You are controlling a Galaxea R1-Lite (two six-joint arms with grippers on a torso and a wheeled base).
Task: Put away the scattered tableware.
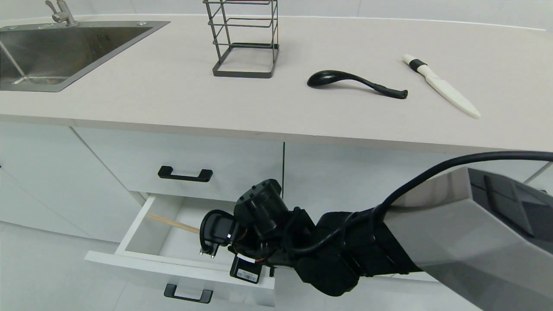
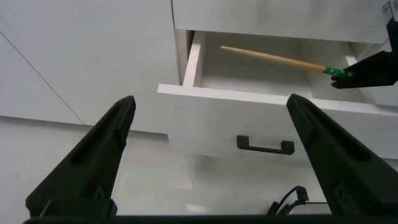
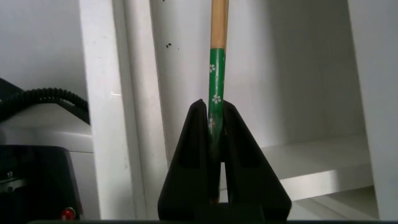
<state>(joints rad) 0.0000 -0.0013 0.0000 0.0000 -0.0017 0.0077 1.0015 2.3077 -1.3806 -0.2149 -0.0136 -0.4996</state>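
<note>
Right gripper [image 3: 214, 107] fingers [image 3: 194, 143] clamp chopstick [image 3: 219, 37] (green end) over open drawer [image 1: 142, 259]; left gripper [image 2: 211, 104] fingers [image 2: 112, 134] spread wide.

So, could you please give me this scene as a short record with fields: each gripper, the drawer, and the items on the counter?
Right gripper: shut on wooden chopstick with green flowered end, which reaches over the open white drawer
Left gripper: open, empty, facing the drawer front
Beige countertop: black curved ladle, white knife with black band, dark wire rack
Steel sink: at the countertop's left end
Not yet put away: ladle, knife
</note>
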